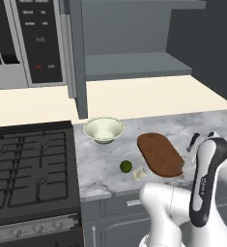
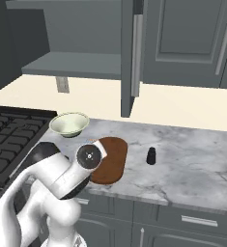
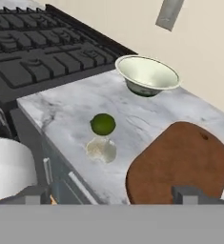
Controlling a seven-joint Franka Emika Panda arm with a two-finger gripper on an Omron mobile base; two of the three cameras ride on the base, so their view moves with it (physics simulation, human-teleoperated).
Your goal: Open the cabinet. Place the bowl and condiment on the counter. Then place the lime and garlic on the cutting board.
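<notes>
- The tool [image 3: 112,199] showed as two dark tips at the bottom of the hand view, set well apart and with nothing between them, so it stood wide and empty.
- It looked down over the front edge of the desk [image 3: 66,107], above the near end of the cutting board [image 3: 180,164].
- The lime [image 3: 103,124] and the garlic [image 3: 101,149] lay just beside each other on the bare stone near that front edge, left of the board and not on it.
- The bowl [image 1: 104,129] sat farther back on the desk, toward the stove, and the condiment [image 2: 151,155] stood upright on the desk to the right of the board.
- By my judgement the cabinet [image 1: 134,62] step was finished, its doors swung wide and its shelf bare, and bowl and condiment were already set down; moving the lime and garlic was the step in hand.
- The next move probably called for lowering the wide tool over one of the two small pieces without knocking the other, since they lay so close.
- The desk was marbled white-grey stone with a black stove [image 1: 30,169] at its left end, a cream wall behind, and a microwave [image 1: 23,41] above the stove.
</notes>
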